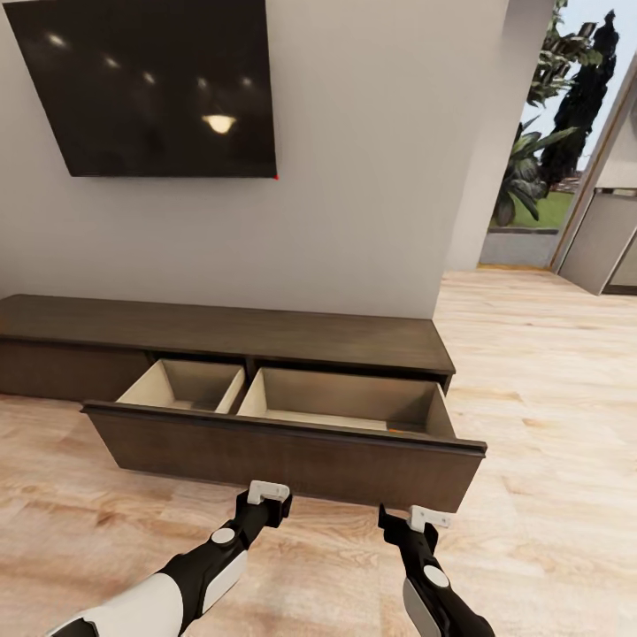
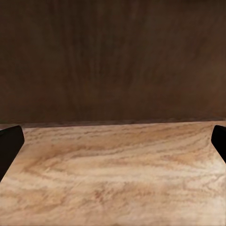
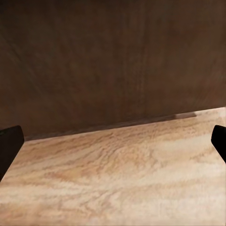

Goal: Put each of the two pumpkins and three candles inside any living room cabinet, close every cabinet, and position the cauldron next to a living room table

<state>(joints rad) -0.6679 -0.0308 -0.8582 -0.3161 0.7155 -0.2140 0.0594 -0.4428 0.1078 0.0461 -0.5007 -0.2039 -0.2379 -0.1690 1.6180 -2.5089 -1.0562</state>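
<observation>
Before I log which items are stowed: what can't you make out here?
- Drawer contents, head view: the front panel hides the floor's near part; an orange sliver at its edge is too small to identify.
- Cabinet left end, head view: cut by the frame.
- Left hand and right hand, wrist views: fingertips barely enter the frame edges.

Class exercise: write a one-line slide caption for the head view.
Both grippers, left and right, face the cabinet, its wide drawer pulled open below a wall-mounted TV.

One cabinet (image 1: 221, 332), one open drawer (image 1: 283, 451), one TV (image 1: 150, 84), two tools
</observation>
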